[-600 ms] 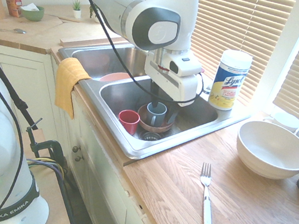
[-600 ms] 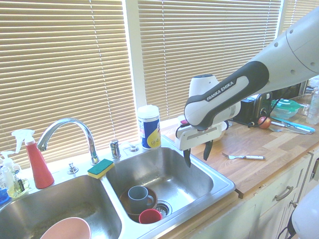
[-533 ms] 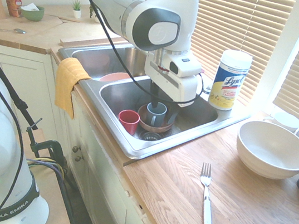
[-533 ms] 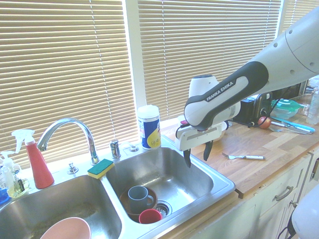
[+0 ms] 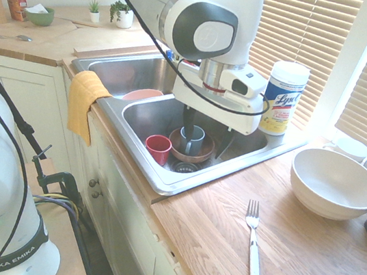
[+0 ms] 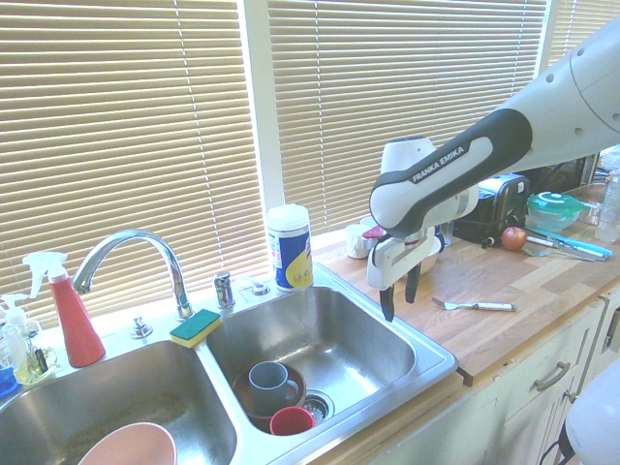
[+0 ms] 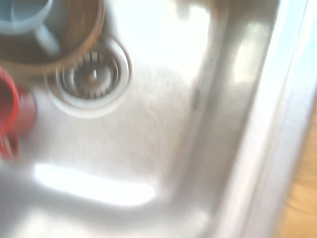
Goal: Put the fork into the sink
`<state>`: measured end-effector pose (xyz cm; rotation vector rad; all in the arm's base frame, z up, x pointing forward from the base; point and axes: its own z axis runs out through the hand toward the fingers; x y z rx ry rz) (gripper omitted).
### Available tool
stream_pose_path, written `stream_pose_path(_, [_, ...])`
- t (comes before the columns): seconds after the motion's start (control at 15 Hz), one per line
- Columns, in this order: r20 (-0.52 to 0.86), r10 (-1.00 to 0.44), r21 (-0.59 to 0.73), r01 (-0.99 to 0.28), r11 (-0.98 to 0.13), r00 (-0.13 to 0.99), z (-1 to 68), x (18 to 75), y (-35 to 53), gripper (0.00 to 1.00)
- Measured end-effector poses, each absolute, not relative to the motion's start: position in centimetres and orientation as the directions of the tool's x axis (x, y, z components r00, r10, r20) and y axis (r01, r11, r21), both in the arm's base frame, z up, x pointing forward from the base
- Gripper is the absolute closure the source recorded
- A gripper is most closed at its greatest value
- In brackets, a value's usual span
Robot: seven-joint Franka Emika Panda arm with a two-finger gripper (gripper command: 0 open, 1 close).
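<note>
Shifted since the earlier frame, the gripper (image 6: 400, 304) now hangs nearer the counter end of the sink (image 6: 426, 363) and closer to the fork (image 6: 475, 306), while the fork and the dishes lie where they did. Its fingers point down, spread apart with nothing between them, above the basin that holds the dishes. On the wooden counter (image 5: 301, 273), outside the sink, the fork lies flat; in the first exterior view its tines point toward the window side and its pale handle away from it. Inside that basin a blue-grey mug (image 6: 271, 386) sits in a brown bowl (image 5: 203, 156), with a red cup (image 5: 158, 148) just beside the bowl and the drain (image 7: 91, 77) near both. A pink bowl (image 6: 131, 449) lies in the other basin. Between the basins, toward the faucet (image 6: 136, 237), a green and yellow sponge (image 6: 196, 327) rests on the rim, and a Lysol canister (image 5: 283, 99) stands upright at the sink's window-side edge. Over on the counter, the big white bowl (image 5: 335, 184) sits near the fork, apart from it. The wrist view is blurred.
</note>
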<state>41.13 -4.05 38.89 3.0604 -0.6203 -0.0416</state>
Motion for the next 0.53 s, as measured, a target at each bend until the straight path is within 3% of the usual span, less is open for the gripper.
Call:
stream_pose_path(0.27, [-0.078, -0.164, 0.081, -0.157, -0.984, 0.983, 38.7, 38.9, -12.4, 0.0])
stream_pose_path(0.53, [-0.043, -0.161, 0.121, -0.155, -0.981, 0.986, 37.1, 37.6, -19.9, 0.0])
